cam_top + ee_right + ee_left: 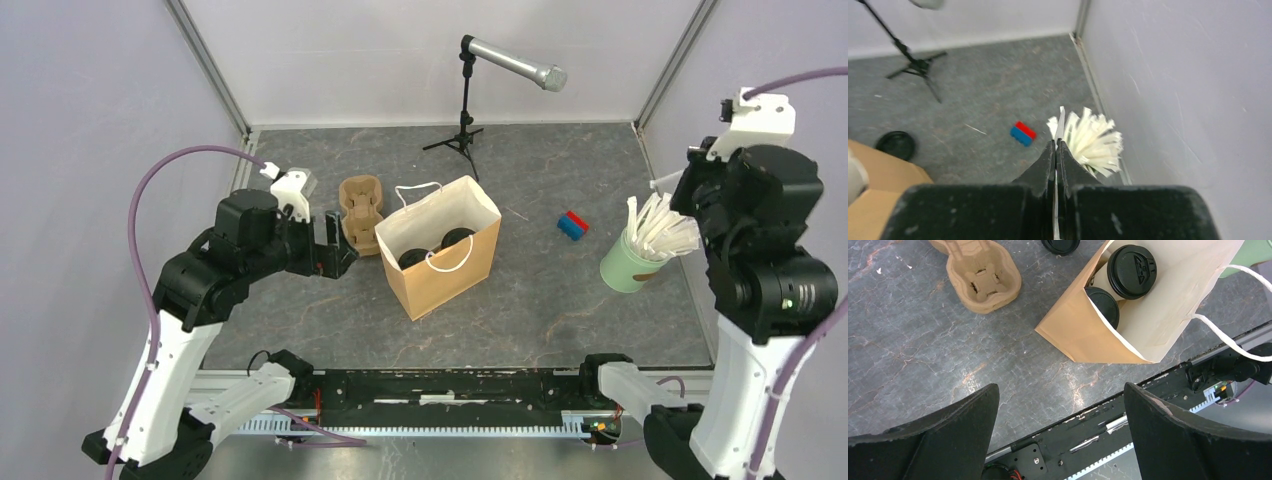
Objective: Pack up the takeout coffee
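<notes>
One straw (1060,114) seemingly pinched in right jaws: lift straight clear of green cup (626,268), carry to bag (445,275); left jaws spread.

Two takeout coffee cups (1131,271) stand upright, close together, inside the open brown paper bag (1168,315) on the desk. Each is a small white paper cup capped by a round black plastic lid. From above, mostly the lids show, with one cup's white wall just visible.

The left arm (190,300) and right arm (765,280) share white lower links, bulky black joint housings, looping mauve cables (205,150) and matte black wedge-shaped fingers (948,440).
</notes>
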{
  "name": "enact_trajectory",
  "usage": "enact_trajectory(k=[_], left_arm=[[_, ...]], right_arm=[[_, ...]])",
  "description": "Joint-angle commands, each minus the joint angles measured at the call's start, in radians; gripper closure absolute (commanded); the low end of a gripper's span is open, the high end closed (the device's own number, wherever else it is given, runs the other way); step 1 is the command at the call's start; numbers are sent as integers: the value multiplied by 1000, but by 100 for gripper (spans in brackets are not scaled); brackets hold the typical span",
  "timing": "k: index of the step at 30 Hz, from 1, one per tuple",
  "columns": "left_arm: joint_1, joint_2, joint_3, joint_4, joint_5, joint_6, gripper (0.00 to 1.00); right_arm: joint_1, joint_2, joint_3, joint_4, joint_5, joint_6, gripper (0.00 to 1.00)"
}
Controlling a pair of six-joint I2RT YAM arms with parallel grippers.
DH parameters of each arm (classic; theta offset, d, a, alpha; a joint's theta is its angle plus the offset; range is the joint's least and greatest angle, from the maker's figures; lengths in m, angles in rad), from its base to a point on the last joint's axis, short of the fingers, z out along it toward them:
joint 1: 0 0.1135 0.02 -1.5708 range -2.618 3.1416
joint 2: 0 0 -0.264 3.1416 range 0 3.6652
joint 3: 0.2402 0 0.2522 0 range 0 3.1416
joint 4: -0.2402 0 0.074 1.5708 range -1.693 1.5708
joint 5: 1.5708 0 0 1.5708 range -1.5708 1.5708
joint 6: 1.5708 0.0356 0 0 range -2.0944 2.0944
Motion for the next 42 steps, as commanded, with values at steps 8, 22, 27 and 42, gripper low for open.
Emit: enact_trajectory(k=[8,22,27,42], left_arm=[[1,16,47,10,13,-7,0],[1,47,47,43,27,-34,0],[1,48,36,53,28,-44,0],[1,40,23,44,4,-33,0]], right_arm=[[-1,-27,-111,363,-735,198,100],[7,-55,-384,617,-1211,485,100],[84,-38,-458,653,-1181,498,100],[367,164,-511,641,-884,383,96]])
